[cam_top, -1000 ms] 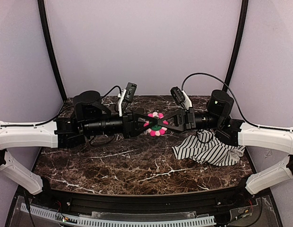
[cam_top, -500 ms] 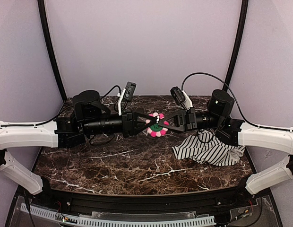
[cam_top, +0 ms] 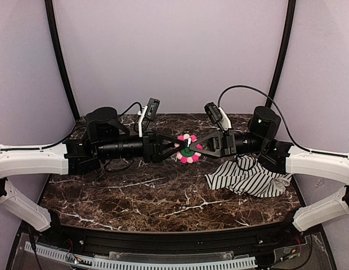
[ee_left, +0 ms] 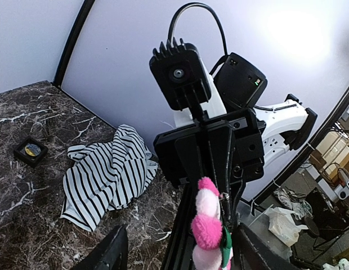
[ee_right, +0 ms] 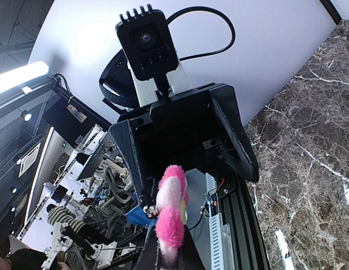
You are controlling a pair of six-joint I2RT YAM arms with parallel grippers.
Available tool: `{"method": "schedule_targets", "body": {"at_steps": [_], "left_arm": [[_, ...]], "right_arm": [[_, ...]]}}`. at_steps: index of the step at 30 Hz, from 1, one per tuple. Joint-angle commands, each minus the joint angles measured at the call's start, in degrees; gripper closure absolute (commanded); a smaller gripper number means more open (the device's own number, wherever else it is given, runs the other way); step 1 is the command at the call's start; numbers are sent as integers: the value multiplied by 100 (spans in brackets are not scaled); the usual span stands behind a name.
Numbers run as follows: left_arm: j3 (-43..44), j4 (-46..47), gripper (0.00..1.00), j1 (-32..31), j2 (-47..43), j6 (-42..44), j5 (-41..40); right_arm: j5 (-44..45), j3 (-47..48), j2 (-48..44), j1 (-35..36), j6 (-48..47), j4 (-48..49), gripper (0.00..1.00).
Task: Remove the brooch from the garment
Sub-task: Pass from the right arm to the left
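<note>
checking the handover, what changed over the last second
The left gripper spread its jaws and let go of the brooch, shifting slightly toward its own side. The right gripper stays shut on the brooch, held in the air as before. The garment lies where it was.

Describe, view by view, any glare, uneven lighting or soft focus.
Top external: soft, even light; brooch and garment both sharp. Left wrist: glare blows out the wall upper right; the near brooch looks soft. Right wrist: a strip light flares at left.
</note>
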Motion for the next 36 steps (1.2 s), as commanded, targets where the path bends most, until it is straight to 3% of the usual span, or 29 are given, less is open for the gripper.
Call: {"method": "schedule_targets", "body": {"at_steps": [1,4,10,15,27,36], "left_arm": [[145,-177,37,42,-82,-162,637],[149,-78,43,47,30,-260,834],[156,246,42,45,197,-440,1010],[155,397,51,42,254,-508,1034],[165,563,52,46,313,-573,1065],[158,763,89,46,411,-711,1276]], "right_arm": [[-189,47,-102,-30,-45,222,100],[-207,45,-156,-29,-112,129,100],[-259,13,-206,-22,-133,89,100],[-317,2,-189,-22,-149,87,100],[-394,10,-144,-21,-155,72,100],[-377,-3,-154,-21,-187,36,100]]}}
